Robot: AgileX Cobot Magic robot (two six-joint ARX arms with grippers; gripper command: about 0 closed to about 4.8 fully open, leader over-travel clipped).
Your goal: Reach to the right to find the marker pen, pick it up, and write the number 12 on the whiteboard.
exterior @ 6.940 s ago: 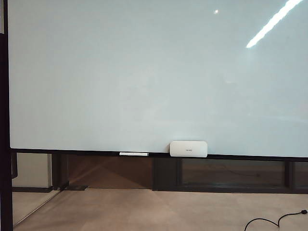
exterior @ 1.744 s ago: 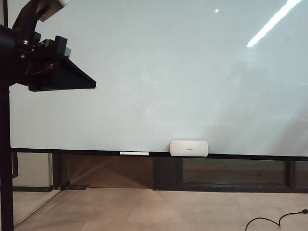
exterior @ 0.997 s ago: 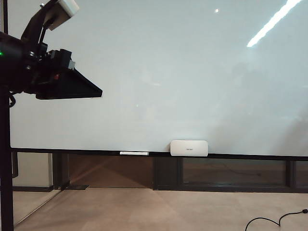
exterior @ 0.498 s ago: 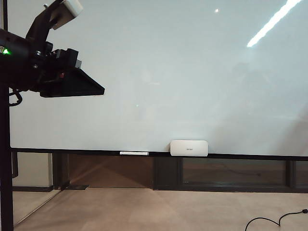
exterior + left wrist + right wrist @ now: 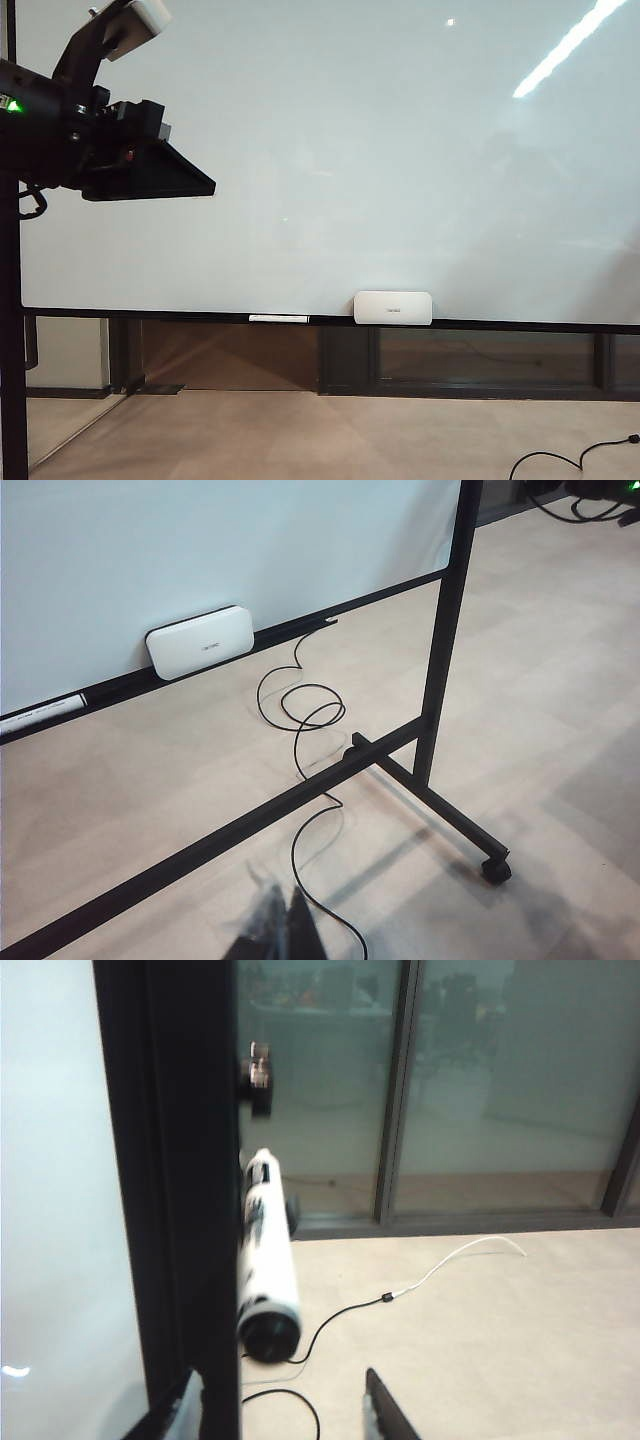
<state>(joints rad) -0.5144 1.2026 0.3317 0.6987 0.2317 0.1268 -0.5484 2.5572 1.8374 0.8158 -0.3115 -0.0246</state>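
Observation:
The whiteboard [image 5: 350, 150] fills the exterior view, and none of its visible surface bears the number 12. The marker pen [image 5: 268, 1260], a white barrel with a dark end, shows only in the right wrist view, beside the board's black side post [image 5: 165, 1160]. My right gripper [image 5: 285, 1415] is open just short of the pen, with nothing between its fingers; one finger [image 5: 185, 1410] overlaps the post. My left gripper [image 5: 205, 187] hangs in front of the board's upper left, its blurred fingers [image 5: 285, 925] together and holding nothing.
A white rounded box [image 5: 392, 308] and a long thin white bar [image 5: 278, 319] sit on the board's bottom rail. A black cable [image 5: 300, 720] snakes over the floor by the stand's wheeled foot [image 5: 490, 865]. A glass wall [image 5: 480, 1080] stands behind the pen.
The left arm came into the exterior view from the left and drifted a little to the right; over the last half second it has hardly moved.

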